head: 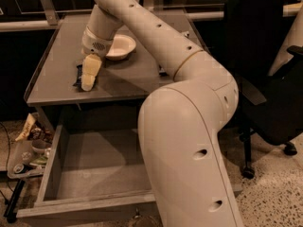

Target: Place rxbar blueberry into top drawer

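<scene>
1. The claw (pixel 88 82) is in the upper left of the frame. It hangs off the big cream arm (pixel 189 126) and points down at the grey surface (pixel 52 60), close to its front edge.
2. I honestly can't tell whether the claw is wide, narrow or holding something. From here it reads as one pale lump.
3. The rxbar blueberry (pixel 77 74) is on the surface right under the claw. Only a dark sliver shows along the claw's left side, so I'm only fairly sure that's the bar. It looks to be lying flat, and the claw tip is touching it or just above it, can't say which.
4. A white bowl (pixel 121 46) sits on the surface just behind and to the right of the claw, partly hidden by the arm's wrist.
5. There's also a small dark thing (pixel 162 72) on the surface, tucked against the arm near the middle of the frame. No idea what it is.
6. The top drawer (pixel 94 167) is pulled out under the surface at lower left, with its flat grey bottom and low sides in view. The arm's fat lower section hides its right end.
7. A black office chair (pixel 265 60) fills the right side, standing on speckled floor (pixel 274 197).
8. At far left, beside the drawer, there's a little tray of clutter (pixel 26 157).
</scene>
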`<state>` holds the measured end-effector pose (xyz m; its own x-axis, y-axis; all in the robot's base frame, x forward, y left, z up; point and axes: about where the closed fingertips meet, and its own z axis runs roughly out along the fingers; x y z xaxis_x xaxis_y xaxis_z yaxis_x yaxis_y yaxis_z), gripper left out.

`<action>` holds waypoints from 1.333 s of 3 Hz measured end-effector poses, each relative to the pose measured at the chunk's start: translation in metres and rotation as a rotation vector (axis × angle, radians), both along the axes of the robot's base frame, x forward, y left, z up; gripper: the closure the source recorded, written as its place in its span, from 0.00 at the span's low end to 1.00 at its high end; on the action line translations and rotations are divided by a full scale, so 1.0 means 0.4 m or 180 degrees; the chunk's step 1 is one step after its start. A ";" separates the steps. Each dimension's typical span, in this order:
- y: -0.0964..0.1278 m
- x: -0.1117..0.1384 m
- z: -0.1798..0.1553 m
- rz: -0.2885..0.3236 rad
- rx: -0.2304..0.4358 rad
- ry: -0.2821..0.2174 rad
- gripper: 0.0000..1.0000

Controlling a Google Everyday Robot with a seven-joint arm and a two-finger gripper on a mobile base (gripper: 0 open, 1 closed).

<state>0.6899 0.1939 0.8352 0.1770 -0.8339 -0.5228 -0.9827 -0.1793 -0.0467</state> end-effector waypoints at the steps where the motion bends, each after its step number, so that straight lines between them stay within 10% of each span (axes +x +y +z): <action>1: 0.002 -0.006 -0.027 0.0020 -0.0028 0.0064 0.00; 2: 0.005 -0.014 -0.055 0.0035 -0.0033 0.0138 0.00; 4: 0.005 -0.014 -0.057 0.0036 -0.0034 0.0141 0.40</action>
